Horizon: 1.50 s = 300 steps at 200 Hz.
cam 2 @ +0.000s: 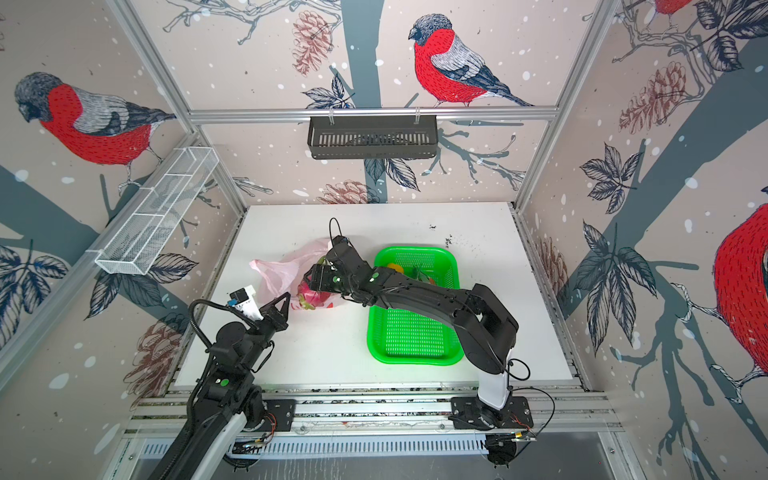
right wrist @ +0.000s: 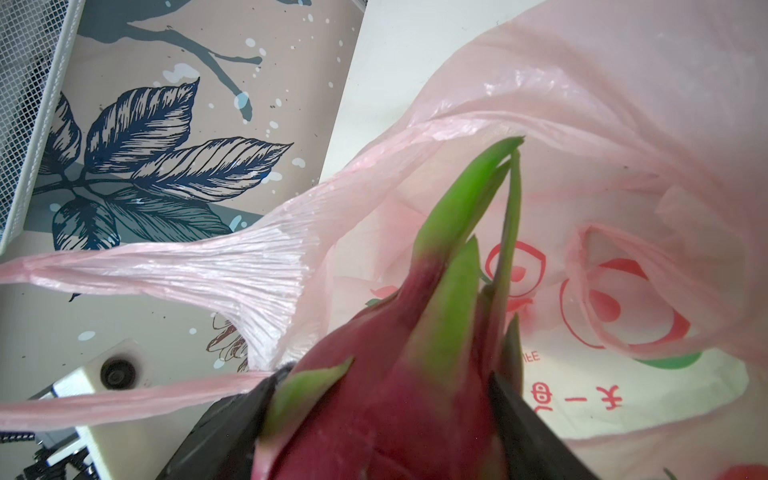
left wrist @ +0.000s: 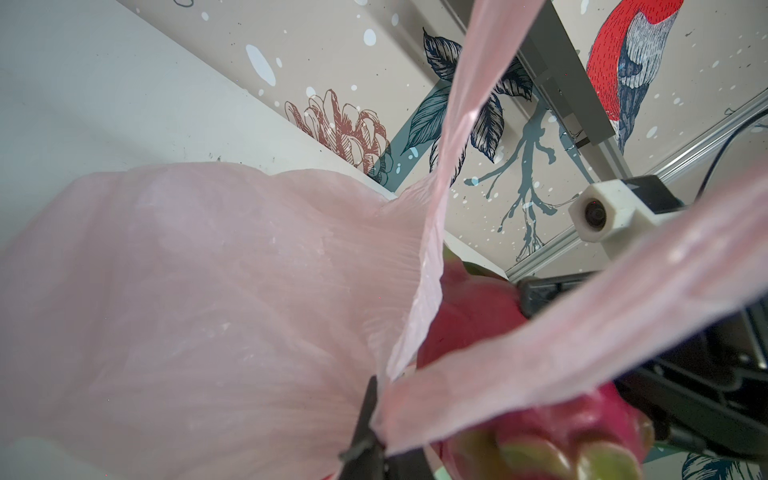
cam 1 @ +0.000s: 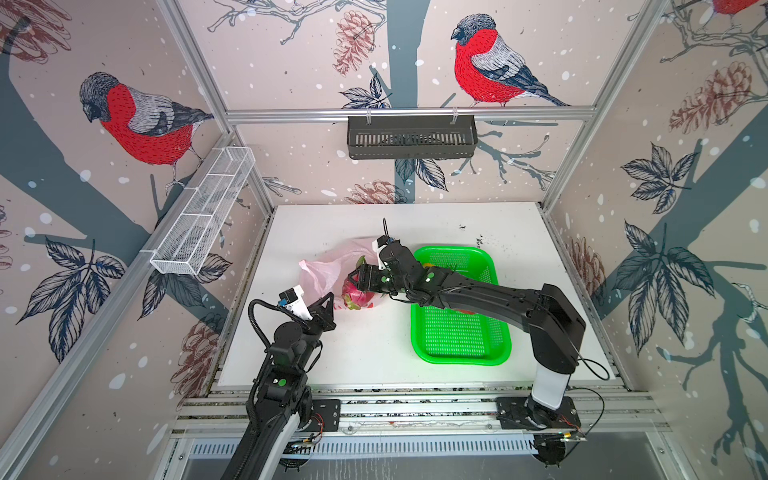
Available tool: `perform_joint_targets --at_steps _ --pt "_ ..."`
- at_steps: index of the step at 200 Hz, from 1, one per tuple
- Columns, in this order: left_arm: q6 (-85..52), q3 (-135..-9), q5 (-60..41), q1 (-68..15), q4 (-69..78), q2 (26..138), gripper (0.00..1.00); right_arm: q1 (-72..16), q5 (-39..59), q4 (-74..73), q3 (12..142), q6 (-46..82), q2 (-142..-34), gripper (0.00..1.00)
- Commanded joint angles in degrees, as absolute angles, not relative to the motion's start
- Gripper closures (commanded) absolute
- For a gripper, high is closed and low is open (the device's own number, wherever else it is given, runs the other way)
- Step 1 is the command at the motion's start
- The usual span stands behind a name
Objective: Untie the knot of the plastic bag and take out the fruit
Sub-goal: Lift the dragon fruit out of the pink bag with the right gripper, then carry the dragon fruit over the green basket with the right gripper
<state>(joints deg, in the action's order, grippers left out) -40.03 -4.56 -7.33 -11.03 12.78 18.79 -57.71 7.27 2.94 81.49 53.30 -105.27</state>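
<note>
The pale pink plastic bag [cam 1: 326, 266] [cam 2: 280, 270] lies crumpled left of the table's middle, mouth toward the right. A magenta dragon fruit [cam 1: 357, 297] [cam 2: 311, 296] with green scales sits in that mouth. My right gripper [cam 1: 358, 277] [right wrist: 390, 382] is shut on the dragon fruit [right wrist: 395, 407], one finger on each side. My left gripper [cam 1: 328, 300] [left wrist: 374, 419] is shut on a thin handle strip [left wrist: 540, 340] of the bag [left wrist: 187, 291], pulled taut. Red print shows inside the bag [right wrist: 602, 124]. The knot is out of view.
A bright green perforated basket [cam 1: 457, 360] [cam 2: 411, 360] stands right of the bag, under my right arm; an orange ball [cam 2: 392, 266] shows at its far end. A black slotted basket [cam 1: 411, 137] hangs on the back wall, a white wire shelf [cam 1: 203, 212] on the left wall.
</note>
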Motion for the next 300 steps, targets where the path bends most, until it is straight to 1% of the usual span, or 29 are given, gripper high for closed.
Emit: perform_joint_targets --at_steps 1,60,142,197,247,300 --pt "-39.64 -4.71 -5.94 -11.07 15.75 18.46 1.00 -58.05 8.66 4.48 81.92 50.70 -103.61 0.52" --pt "-37.90 -5.96 -4.06 -11.07 15.97 19.13 1.00 -58.63 10.94 7.83 80.63 47.94 -100.23 0.53" --pt "-36.72 -6.82 -2.42 -11.07 15.11 19.34 1.00 -58.17 8.57 12.43 76.53 45.88 -92.56 0.54" --pt "-36.56 -6.92 -2.29 -11.07 15.26 19.74 1.00 -55.94 6.77 12.48 73.11 46.65 -87.93 0.56" --pt "-36.54 -6.93 -2.46 -11.07 15.25 19.58 1.00 -53.97 3.95 12.70 69.79 47.93 -84.45 0.57" --pt "-36.54 -7.09 -2.86 -11.07 15.10 19.31 1.00 -52.32 -2.12 15.19 64.64 51.90 -78.36 0.57"
